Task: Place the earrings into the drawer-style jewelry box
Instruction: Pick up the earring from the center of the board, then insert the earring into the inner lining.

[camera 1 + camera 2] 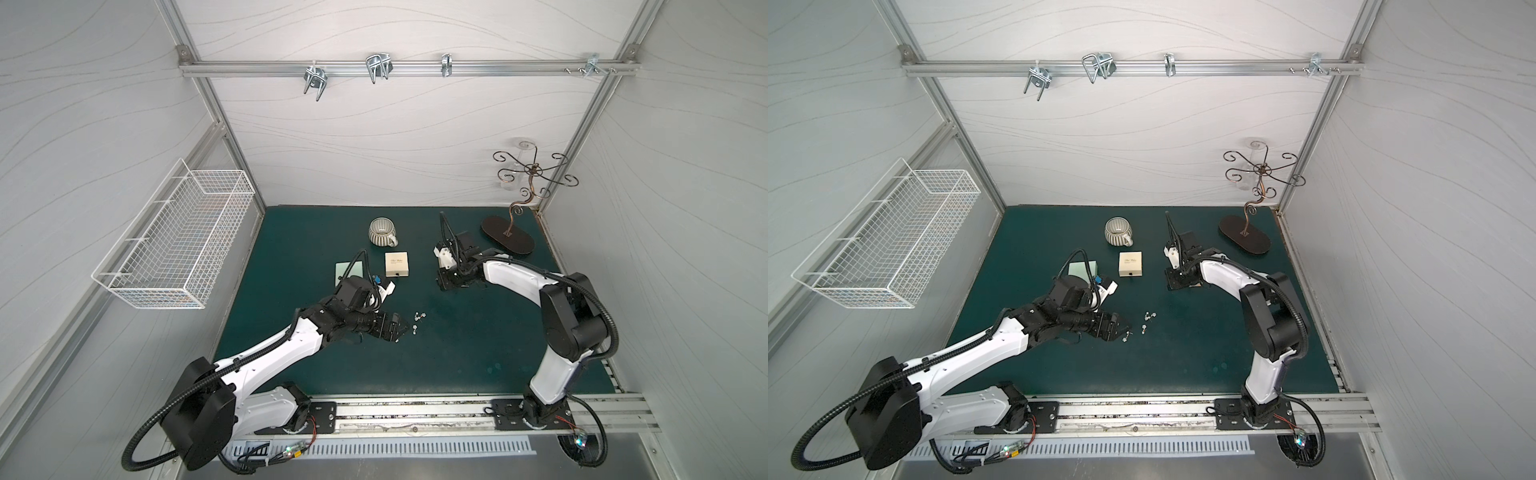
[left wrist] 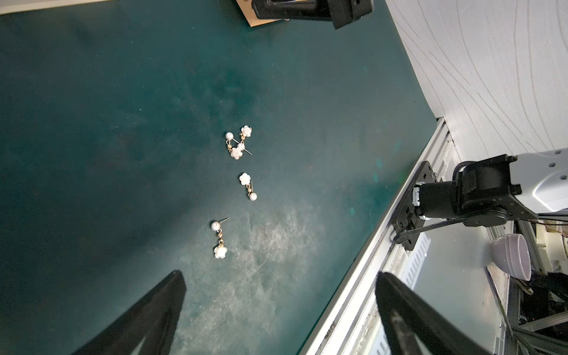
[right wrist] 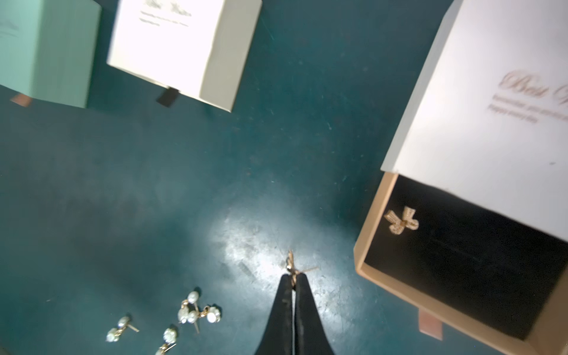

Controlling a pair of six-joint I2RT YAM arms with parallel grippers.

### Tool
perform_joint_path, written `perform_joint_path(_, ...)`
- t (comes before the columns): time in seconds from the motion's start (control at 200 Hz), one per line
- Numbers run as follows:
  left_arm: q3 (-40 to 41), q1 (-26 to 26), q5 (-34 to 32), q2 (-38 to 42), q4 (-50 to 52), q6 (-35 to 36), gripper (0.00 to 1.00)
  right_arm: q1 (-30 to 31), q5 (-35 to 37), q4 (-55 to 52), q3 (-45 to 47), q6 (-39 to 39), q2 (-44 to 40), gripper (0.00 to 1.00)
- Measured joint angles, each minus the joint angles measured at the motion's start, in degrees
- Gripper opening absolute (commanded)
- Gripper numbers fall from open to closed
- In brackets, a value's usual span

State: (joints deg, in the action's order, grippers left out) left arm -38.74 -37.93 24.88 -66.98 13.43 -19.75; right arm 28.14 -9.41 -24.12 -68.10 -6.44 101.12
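I am pressing my right end effector (image 3: 294, 278) together on a small gold earring with a thin post (image 3: 291, 265), which is sticking out just past the tips, above the dark green worktop (image 3: 153, 169). Just beside that, four pearl-and-flower drop earrings (image 3: 196, 310) are lying loose on the worktop, two of them tangled together. I am holding my left end effector (image 2: 279, 276) spread and empty close to them, with the nearest pearl earring just ahead of its tips.

A little further out, the white-sleeved cardboard jewelry box (image 3: 461, 138) is standing with its tan, black-lined drawer (image 3: 373, 215) pulled open. One gold bow-shaped earring (image 3: 401, 220) is already lying inside it, near a corner.

Further off, a closed cream box with a black pull tab (image 3: 184, 46) and a mint-green box (image 3: 46, 52) are sitting side by side, and beyond them a ribbed ceramic mug (image 1: 380, 232) is standing.

I am judging the task to be early: one earring is stowed, one is pinched but not yet over the drawer, and four are waiting on the worktop. The drawer is also staying open for now.
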Motion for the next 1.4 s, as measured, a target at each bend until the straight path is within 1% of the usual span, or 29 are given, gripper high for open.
perform_joint_path(0.14, 0.00, 0.00, 0.00, 0.00, 0.00, 0.00, 0.99, -1.70, -0.44, -0.46, 0.00, 0.00, -0.98, 0.00)
perform_joint_path(0.43, 0.00, 0.00, 0.07, 0.00, 0.00, -0.02, 0.99, -7.96, -0.57, -1.27, 0.00, 0.00, -1.11, 0.00)
perform_joint_path(0.62, 0.00, 0.00, 0.31, -0.11, -0.02, -0.02, 0.99, -10.23, -0.66, -1.25, 0.00, 0.02, -1.03, 0.00)
perform_joint_path(1.196, 0.00, 0.00, 0.46, -0.79, 0.02, -0.02, 0.99, -11.02, -0.76, -1.05, -0.28, -0.09, 2.14, 0.00)
perform_joint_path(1.396, 0.00, 0.00, 0.46, -0.79, 0.04, 0.00, 0.99, -11.04, -0.92, -0.81, -0.85, -0.20, 3.37, 0.05)
